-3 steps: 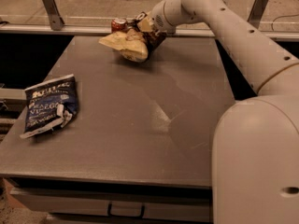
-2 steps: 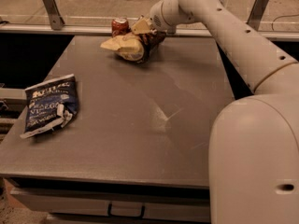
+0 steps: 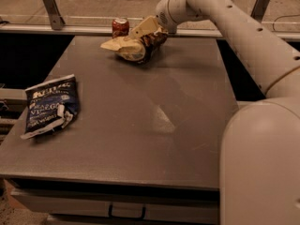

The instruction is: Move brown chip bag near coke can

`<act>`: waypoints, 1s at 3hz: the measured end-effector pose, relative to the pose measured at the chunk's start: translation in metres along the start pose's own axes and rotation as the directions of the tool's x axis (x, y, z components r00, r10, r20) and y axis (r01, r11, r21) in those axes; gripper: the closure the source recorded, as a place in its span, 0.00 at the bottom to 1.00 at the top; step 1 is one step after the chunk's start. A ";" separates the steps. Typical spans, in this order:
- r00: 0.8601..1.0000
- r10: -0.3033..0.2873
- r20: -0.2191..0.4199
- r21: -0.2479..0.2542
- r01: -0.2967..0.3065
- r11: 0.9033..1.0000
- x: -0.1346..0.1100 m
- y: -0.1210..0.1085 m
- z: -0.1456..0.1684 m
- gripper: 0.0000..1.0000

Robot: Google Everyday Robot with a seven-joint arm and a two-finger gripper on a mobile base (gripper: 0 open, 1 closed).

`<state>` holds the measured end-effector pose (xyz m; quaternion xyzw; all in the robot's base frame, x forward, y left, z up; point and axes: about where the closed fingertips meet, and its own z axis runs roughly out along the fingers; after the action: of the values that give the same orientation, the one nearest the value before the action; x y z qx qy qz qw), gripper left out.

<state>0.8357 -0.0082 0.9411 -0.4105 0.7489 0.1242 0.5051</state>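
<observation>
The brown chip bag lies crumpled on the far part of the grey table, its tan end pointing left. The red coke can stands upright just behind and left of it, at the table's far edge, a small gap away. My gripper reaches in from the upper right and sits on the bag's right, dark-brown end, with one cream finger lying over the top of the bag. It looks open over the bag.
A dark blue chip bag with white lettering lies flat near the table's left edge. A rail runs behind the table. My arm and white base fill the right side.
Almost nothing: the gripper and the brown chip bag stay beside the coke can, shifted only slightly. The blue bag has not moved.
</observation>
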 end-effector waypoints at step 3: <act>0.984 -0.101 0.148 0.197 0.071 0.978 -0.030 -0.065 -0.238 0.00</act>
<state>0.7327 -0.1784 1.0909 -0.3814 0.6967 0.0617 0.6044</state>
